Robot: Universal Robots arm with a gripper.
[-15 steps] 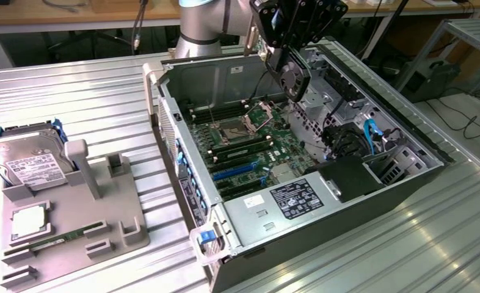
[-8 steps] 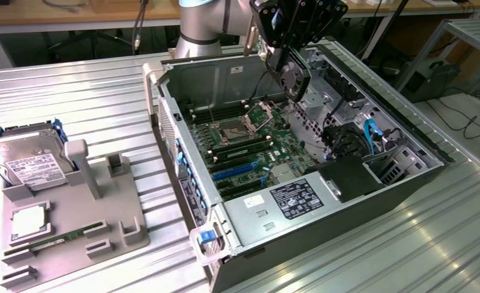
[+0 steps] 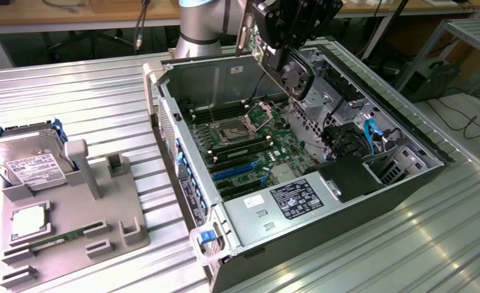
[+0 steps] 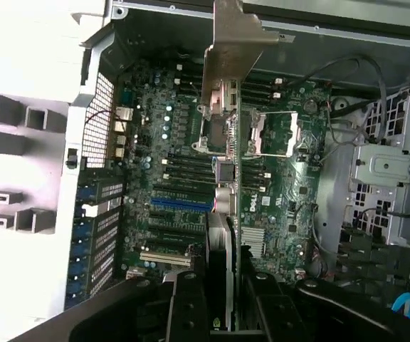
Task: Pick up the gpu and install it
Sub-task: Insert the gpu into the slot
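The gpu [image 3: 294, 78], a flat card with a round fan on its dark face and a silver bracket [image 3: 245, 33] at one end, hangs on edge above the open computer case [image 3: 403, 183]. My gripper [image 3: 287, 30] is shut on it from above. In the wrist view the gpu [image 4: 228, 178] runs edge-on away from my gripper [image 4: 226, 310], with its bracket [image 4: 230, 43] at the far end. The black fingers [image 4: 189, 306] clamp both faces. Below lies the green motherboard [image 3: 242, 145] with its blue slot [image 4: 180, 203]. The card is clear of the board.
A grey fixture tray [image 3: 118, 232] at the exterior view's left holds a hard drive [image 3: 28, 162], a memory stick [image 3: 57, 239] and a square chip [image 3: 28, 223]. Case walls, a drive cage [image 4: 390, 171] and blue cables [image 3: 372, 135] surround the motherboard.
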